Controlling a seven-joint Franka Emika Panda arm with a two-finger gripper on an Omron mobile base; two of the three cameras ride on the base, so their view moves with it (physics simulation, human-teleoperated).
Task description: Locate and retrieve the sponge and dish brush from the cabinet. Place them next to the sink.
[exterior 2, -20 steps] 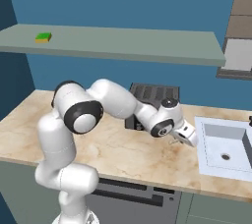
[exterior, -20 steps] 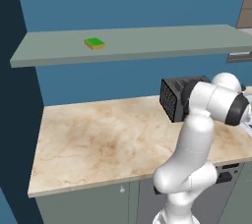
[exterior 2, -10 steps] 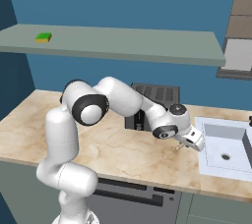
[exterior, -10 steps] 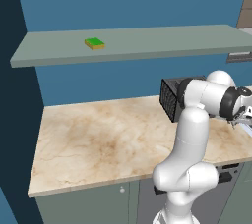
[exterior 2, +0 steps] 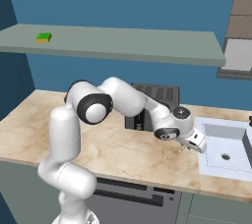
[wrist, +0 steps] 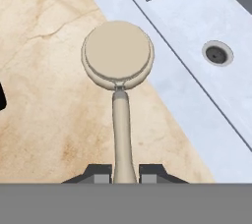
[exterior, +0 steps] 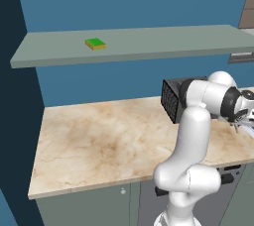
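- No writing or brand can be read on anything
- The fingers [wrist: 124, 173] pinch the thin handle of the dish brush [wrist: 118, 57]; its round beige head points away from them, over the marbled desk [wrist: 44, 100], just beside the rim of the sink [wrist: 197, 85]
- The sponge [exterior: 95, 43] lies flat on the cabinet [exterior: 163, 41] shelf, near its left end, well apart from the arm
- A black toaster [exterior 2: 156, 95] stands behind the arm
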